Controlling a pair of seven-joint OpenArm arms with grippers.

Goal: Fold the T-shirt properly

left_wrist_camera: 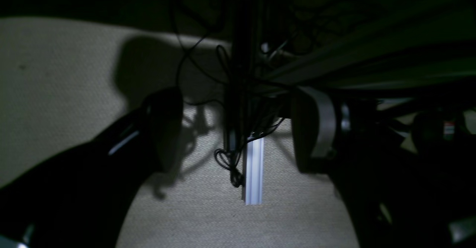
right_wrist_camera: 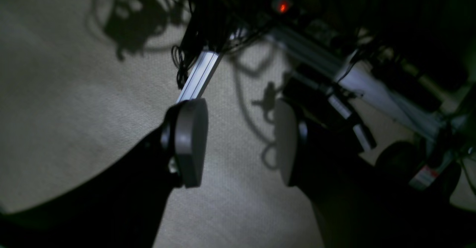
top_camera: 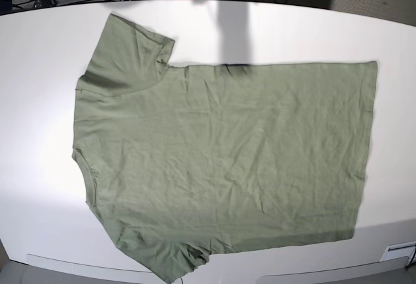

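The sage-green T-shirt (top_camera: 221, 154) lies spread flat and wrinkled on the white table (top_camera: 39, 50) in the base view. Its neck is at the left, its hem at the right, and one sleeve points to the far left corner. Neither arm shows in the base view. In the left wrist view my left gripper (left_wrist_camera: 238, 132) stands open above beige carpet, with nothing between its fingers (left_wrist_camera: 316, 129). My right gripper (right_wrist_camera: 238, 144) is also open and empty, its grey pads (right_wrist_camera: 189, 142) well apart. The T-shirt is out of view in both wrist views.
An aluminium profile (left_wrist_camera: 254, 170) hung with black cables (left_wrist_camera: 227, 158) stands on the carpet (left_wrist_camera: 55, 92) ahead of the left gripper. It shows again as the profile (right_wrist_camera: 199, 79) in the right wrist view. A dark shadow (top_camera: 234, 30) crosses the table's far edge.
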